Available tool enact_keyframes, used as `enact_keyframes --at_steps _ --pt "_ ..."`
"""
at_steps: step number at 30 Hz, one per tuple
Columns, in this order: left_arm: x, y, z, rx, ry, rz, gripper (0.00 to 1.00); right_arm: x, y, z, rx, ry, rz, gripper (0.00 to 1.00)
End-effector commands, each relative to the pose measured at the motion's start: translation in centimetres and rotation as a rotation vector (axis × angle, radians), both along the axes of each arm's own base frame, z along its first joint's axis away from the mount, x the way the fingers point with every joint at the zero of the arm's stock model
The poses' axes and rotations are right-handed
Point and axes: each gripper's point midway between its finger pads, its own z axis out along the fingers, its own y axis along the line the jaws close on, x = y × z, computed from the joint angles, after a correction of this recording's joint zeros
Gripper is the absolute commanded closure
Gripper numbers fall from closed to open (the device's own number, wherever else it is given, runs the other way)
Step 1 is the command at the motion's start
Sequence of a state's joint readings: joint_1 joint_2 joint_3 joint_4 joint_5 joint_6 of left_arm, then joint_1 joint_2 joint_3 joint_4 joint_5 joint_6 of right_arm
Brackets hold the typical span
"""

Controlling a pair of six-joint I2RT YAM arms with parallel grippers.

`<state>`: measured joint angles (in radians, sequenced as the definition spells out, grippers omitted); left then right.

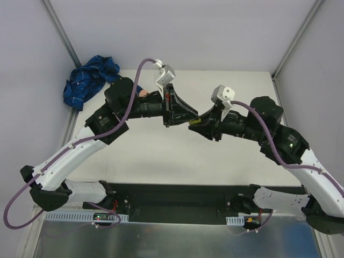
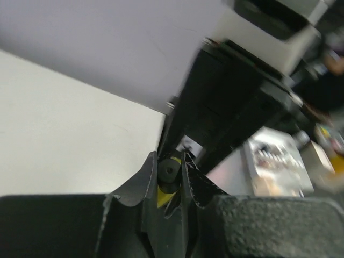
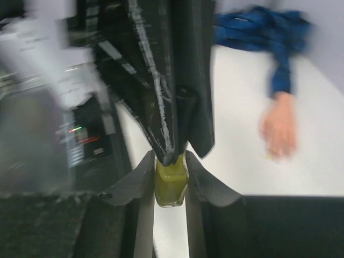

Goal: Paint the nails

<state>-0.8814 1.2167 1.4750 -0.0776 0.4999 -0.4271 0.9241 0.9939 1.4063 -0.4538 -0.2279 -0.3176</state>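
Observation:
My two grippers meet tip to tip above the middle of the table. My right gripper (image 3: 171,174) is shut on a small yellow-green polish bottle (image 3: 171,187). My left gripper (image 2: 171,171) is shut on the bottle's black cap (image 2: 169,172), facing the right one (image 1: 194,124). The flesh-coloured mannequin hand (image 3: 279,129) lies flat on the table beyond the bottle, with its blue plaid sleeve (image 3: 258,29) behind it. It is blurred, so the nails do not show. From above only the sleeve (image 1: 91,78) and a bit of the hand (image 1: 143,93) show behind the left arm.
The white table (image 1: 236,86) is closed in by pale walls and metal corner posts (image 1: 64,37). A dark rail (image 1: 177,204) with the arm bases runs along the near edge.

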Motion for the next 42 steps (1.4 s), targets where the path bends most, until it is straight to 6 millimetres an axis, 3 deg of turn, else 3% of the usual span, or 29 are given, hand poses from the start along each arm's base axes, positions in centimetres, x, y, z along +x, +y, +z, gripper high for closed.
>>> enact_keyframes --at_steps 1,2,4,9,10,12,14,16,17,21,22,25,32,36,39,42 --pt "-11.5 2.1 3.2 -0.113 -0.264 -0.705 1.00 -15.1 -0.3 3.8 0.107 -0.015 0.922 1.00" --pt "-12.2 2.5 2.6 -0.117 -0.275 -0.750 1.00 -15.8 -0.5 4.2 0.114 0.039 0.957 1.00" --pt "-13.5 4.1 3.4 -0.163 -0.371 -0.760 1.00 -16.5 -0.7 5.2 0.159 0.000 0.987 1.00" --pt "-11.7 4.0 4.4 -0.184 -0.438 -0.544 0.98 -16.2 -1.5 6.4 0.199 -0.014 0.901 1.00" --pt "-10.3 3.7 4.8 -0.182 -0.426 -0.450 0.75 -15.6 -1.4 6.4 0.198 -0.012 0.856 1.00" --pt "-9.5 3.8 5.2 -0.177 -0.415 -0.369 0.49 -14.4 -1.2 6.3 0.193 -0.036 0.791 1.00" --pt "-7.3 3.9 5.9 -0.179 -0.390 -0.214 0.28 -12.6 -1.1 5.9 0.166 -0.038 0.670 1.00" --pt "-5.8 4.5 6.2 -0.167 -0.356 -0.102 0.22 -10.4 -0.9 5.4 0.134 -0.048 0.532 1.00" --pt "-4.4 4.9 6.6 -0.166 -0.330 -0.006 0.11 -9.5 -0.9 5.2 0.125 -0.050 0.483 1.00" --pt "-1.2 5.6 6.0 -0.111 -0.209 0.180 0.07 -4.9 -0.9 4.2 0.073 -0.066 0.239 1.00" --pt "-0.8 5.6 6.0 -0.110 -0.193 0.199 0.07 -3.1 -1.2 4.1 0.060 -0.074 0.138 1.00" --pt "-0.2 5.1 5.5 -0.102 -0.160 0.216 0.06 -0.7 -1.6 3.9 0.034 -0.102 -0.003 1.00" --pt "1.2 3.1 4.1 -0.055 -0.097 0.212 0.09 0.4 -1.2 3.9 0.030 -0.135 -0.078 1.00" --pt "2.2 2.3 3.1 -0.022 -0.071 0.226 0.18 0.7 -1.1 3.7 0.029 -0.137 -0.099 1.00" --pt "2.2 1.8 2.8 -0.015 -0.058 0.219 0.32 0.8 -0.9 3.5 0.023 -0.138 -0.102 1.00" --pt "2.0 0.8 2.3 -0.002 -0.046 0.177 0.60 0.7 -0.4 3.3 0.021 -0.132 -0.093 1.00"
